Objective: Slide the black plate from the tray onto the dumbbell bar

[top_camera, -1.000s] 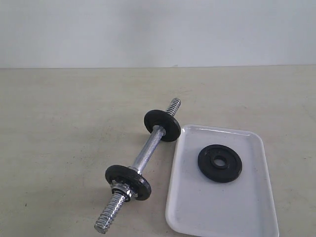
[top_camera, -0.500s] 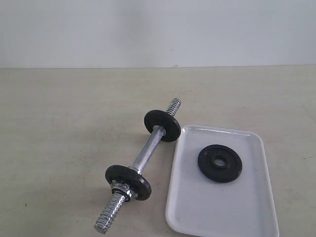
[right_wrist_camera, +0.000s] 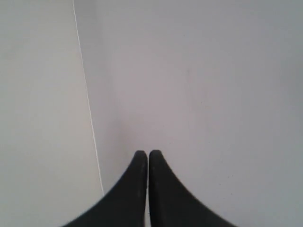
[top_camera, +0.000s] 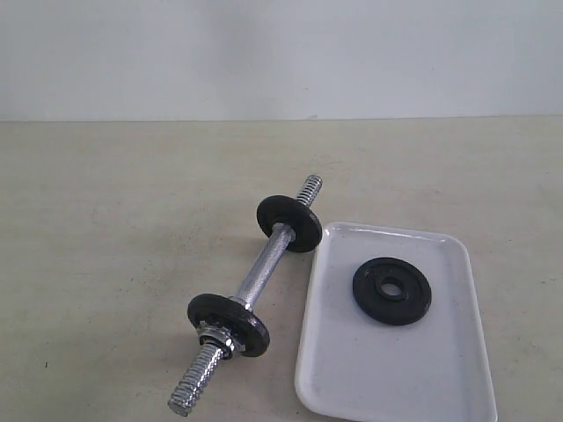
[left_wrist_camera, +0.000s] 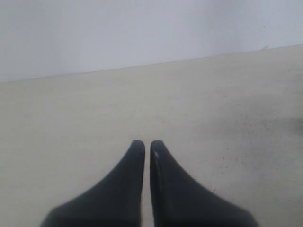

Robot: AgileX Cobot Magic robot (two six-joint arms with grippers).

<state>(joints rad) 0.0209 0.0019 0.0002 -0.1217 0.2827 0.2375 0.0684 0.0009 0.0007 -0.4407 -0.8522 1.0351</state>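
Black plate (top_camera: 391, 291) is seen lying flat on the tray (top_camera: 352, 378), toward the tray's 12 o'clock end. Its central hole faces up, its rim is raised, and it is touched by nothing. The tray's 6 o'clock edge is cut off by the lower border of the exterior view, so its full outline cannot be made out.

At the tray's 9 o'clock side, just beside it on the bench (top_camera: 106, 220), the dumbbell bar (top_camera: 264, 268) is laid aslant, running from 1 o'clock to 7 o'clock. Two like discs are threaded on it, the far disc (top_camera: 290, 223) and the near disc (top_camera: 227, 323), and parts of the shaft are hidden by them. A silver nut (top_camera: 215, 338) is set against the near disc's outer face; its shape is too small to be told.

Plate, tray and bar are shown by the exterior view alone, and the end effectors by the wrist views alone. The left end effector (left_wrist_camera: 147, 144) is seen clenched and empty, its tips nearly touching, above bare bench with a pale wall (left_wrist_camera: 142, 33) beyond. The right end effector (right_wrist_camera: 148, 153) is likewise clenched on nothing, before a pale surface (right_wrist_camera: 213, 94) crossed by a thin white line (right_wrist_camera: 85, 94); what that surface is cannot be told.
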